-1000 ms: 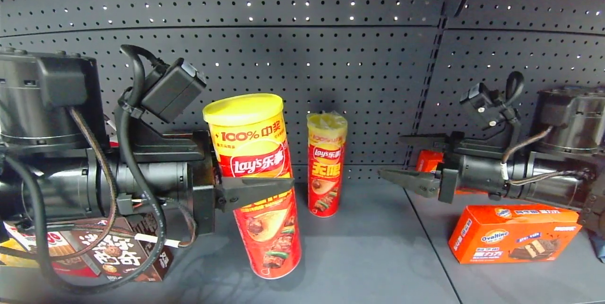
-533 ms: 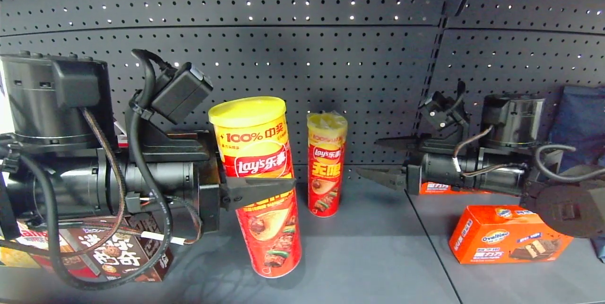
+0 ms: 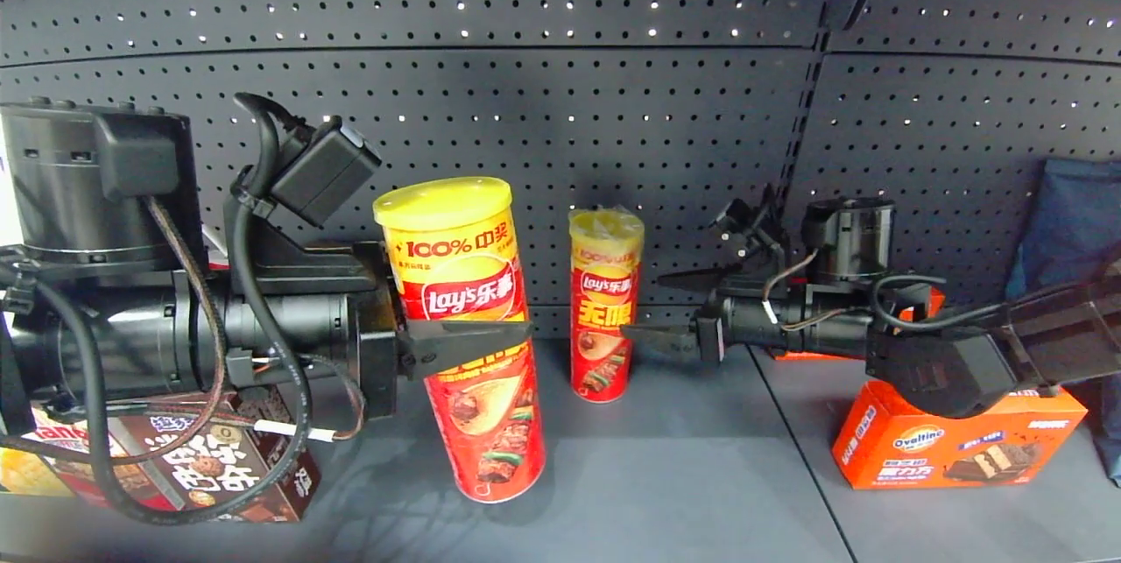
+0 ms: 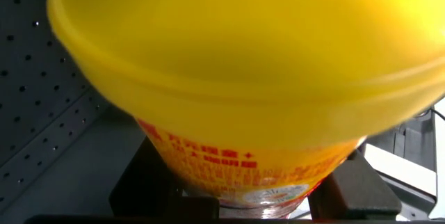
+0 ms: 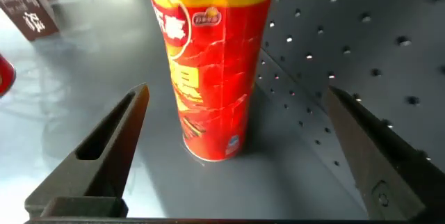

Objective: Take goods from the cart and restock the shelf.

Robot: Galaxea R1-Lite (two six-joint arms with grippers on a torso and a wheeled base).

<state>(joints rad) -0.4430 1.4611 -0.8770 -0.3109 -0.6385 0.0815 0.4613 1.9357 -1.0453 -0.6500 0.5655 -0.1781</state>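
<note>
Dark grey shelf (image 3: 683, 475) beneath a perforated back panel (image 3: 560, 108), pinpricks of light through its holes. At 8 o'clock in the head view, a brown snack box (image 3: 201, 467), partly behind the left arm. At 4 o'clock, an orange box (image 3: 955, 445) lying flat under the right arm. At 3 o'clock, against the panel, a blue object (image 3: 1073, 221), too cut off to identify.

Centre frame, the large chip can (image 3: 455, 274), yellow-lidded, tipped with its lid toward 11 o'clock, base low at the shelf, contact impossible to judge. Clamped at mid-height by the left gripper (image 3: 504, 331), in from 9 o'clock, near finger (image 3: 464, 342) across the label, far finger behind the can. From the left wrist camera, the yellow lid up close and both dark fingers (image 4: 361, 189) pressed against either side of the can below it.

At 2 o'clock of the large can, back near the panel, the small chip can (image 3: 604, 309), upright on the shelf and apart from it. Right gripper (image 3: 644, 306) level at the small can's 3 o'clock, fingers spread wide, lower tip just beside the can in the head view. From the right wrist camera, bare shelf between each finger (image 5: 104, 161) and the small can, the can in line with the gap, touched by neither.
</note>
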